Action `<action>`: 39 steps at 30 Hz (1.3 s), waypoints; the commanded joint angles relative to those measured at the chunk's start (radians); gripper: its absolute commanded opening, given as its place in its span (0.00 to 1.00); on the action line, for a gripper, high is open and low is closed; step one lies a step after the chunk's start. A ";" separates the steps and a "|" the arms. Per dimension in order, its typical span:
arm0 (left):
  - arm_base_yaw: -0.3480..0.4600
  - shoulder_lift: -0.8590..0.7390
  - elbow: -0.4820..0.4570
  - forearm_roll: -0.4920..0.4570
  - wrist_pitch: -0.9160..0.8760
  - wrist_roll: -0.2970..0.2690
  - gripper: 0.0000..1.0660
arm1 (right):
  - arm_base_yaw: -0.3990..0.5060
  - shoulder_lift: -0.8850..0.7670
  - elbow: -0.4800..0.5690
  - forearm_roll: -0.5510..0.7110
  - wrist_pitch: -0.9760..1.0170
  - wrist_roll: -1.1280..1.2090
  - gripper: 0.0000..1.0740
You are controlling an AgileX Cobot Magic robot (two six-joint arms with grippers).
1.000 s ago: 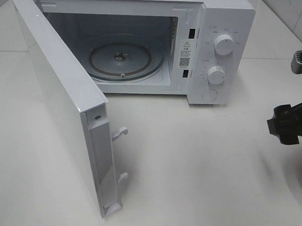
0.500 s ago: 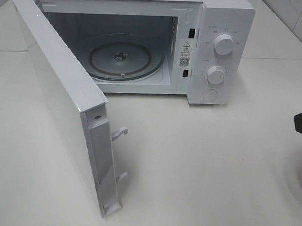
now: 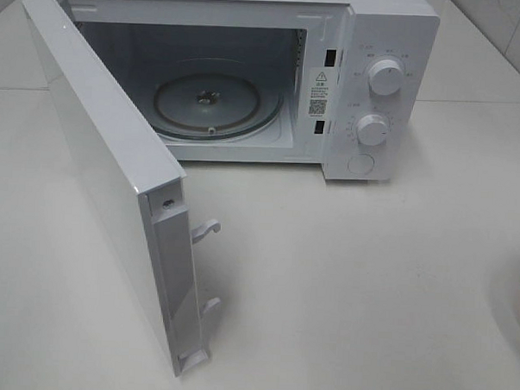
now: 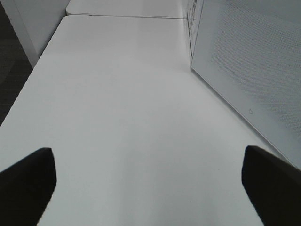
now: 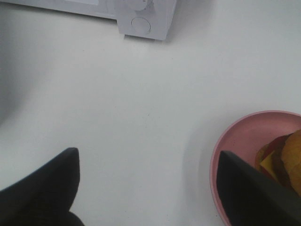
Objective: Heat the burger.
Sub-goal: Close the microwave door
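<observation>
My right arm has pulled back out of the overhead picture: a second ago its dark gripper hung at the right edge, beside the white box-shaped microwave oven (image 3: 248,82), and now that view shows only bare tabletop there. The oven has not changed; its white door (image 3: 113,197) stands swung wide on the left, and the round glass turntable (image 3: 216,102) inside carries nothing. So the oven is ready to load, and I judge the retreat as a reach for the food, well to the right of the oven and nearer the table's front edge.

My right gripper (image 5: 146,188) hangs above the white table (image 5: 141,108) with its two black fingers spread wide and nothing between them. Just beside one finger sits the round pink plate (image 5: 240,141), and on it the burger (image 5: 284,162). Only a sliver shows at the frame's edge: a golden-brown bun side, a yellow layer and what is probably a red one below it. It is not yet gripped.

My left gripper (image 4: 150,181) also stands fully open and empty over the table, beside the door's outer face.
</observation>
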 commanded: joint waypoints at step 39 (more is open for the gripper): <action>0.002 -0.013 0.002 -0.004 -0.009 0.000 0.94 | -0.224 -0.490 0.046 0.029 0.132 -0.022 0.67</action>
